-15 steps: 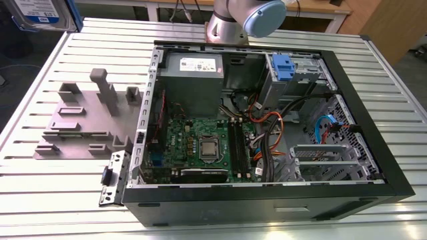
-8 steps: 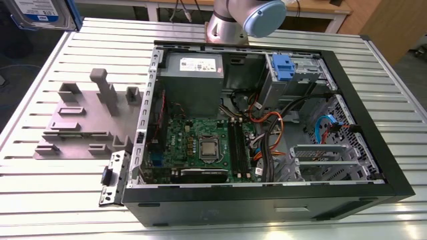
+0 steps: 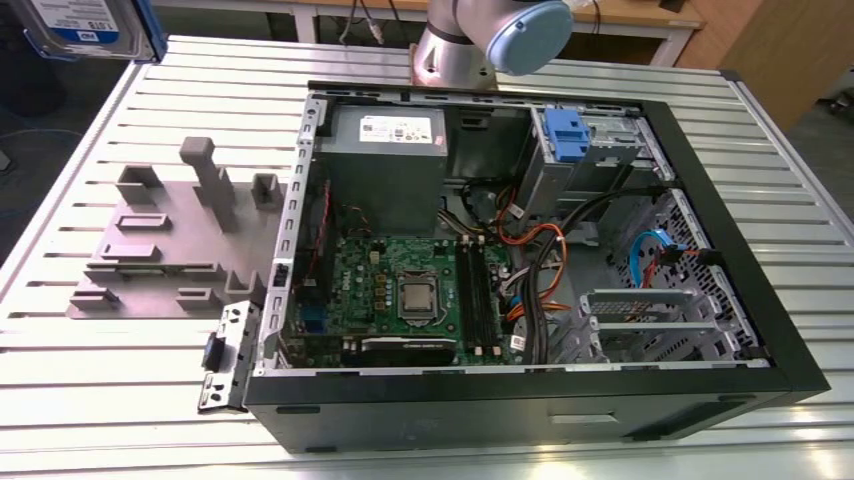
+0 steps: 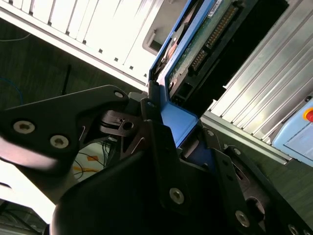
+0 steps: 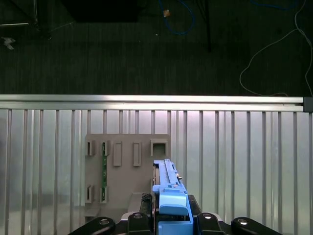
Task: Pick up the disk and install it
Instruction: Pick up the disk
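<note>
The hand (image 5: 171,224) is closed on the disk (image 5: 168,188) and grips it edge-on by its blue side rails, so the disk is lifted above the ribbed table (image 5: 244,161) and the grey holder plate (image 5: 122,166), well apart from the open computer case (image 3: 534,250).

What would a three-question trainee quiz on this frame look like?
1. True or false: the disk already sits inside the computer case.
2. What is the end effector clamped on in both wrist views? A) the disk B) the power-supply box C) an orange cable
3. Fill in: in the exterior view, the grey fixture lies on the table on the case's ___ side.

Key: 1 false, it is held up at the exterior view's top left corner; 2 A; 3 left.
</note>
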Action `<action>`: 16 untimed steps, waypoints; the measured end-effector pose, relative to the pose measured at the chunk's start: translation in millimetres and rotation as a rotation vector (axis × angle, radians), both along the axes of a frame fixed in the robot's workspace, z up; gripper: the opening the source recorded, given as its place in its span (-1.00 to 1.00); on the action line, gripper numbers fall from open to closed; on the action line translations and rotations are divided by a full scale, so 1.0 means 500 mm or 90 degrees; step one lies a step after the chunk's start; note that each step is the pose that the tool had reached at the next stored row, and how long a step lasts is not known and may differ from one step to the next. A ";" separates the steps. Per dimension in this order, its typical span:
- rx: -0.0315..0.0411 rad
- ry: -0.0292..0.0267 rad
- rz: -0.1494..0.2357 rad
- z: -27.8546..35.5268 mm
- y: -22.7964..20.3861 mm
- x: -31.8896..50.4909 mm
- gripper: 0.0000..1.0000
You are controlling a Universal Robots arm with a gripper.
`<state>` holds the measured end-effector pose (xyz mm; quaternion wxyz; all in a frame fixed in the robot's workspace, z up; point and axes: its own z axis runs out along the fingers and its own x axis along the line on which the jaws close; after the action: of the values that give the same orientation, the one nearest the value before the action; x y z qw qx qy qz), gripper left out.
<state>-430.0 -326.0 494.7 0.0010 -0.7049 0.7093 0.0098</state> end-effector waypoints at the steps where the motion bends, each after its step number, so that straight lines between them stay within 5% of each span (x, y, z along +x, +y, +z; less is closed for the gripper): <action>1: 0.0000 0.0000 0.000 0.000 0.0001 0.001 -0.26; 16: 0.0000 0.0000 0.000 0.000 -0.0075 0.005 -0.26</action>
<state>-427.5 -329.7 494.7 0.0010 -0.7048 0.7093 0.0099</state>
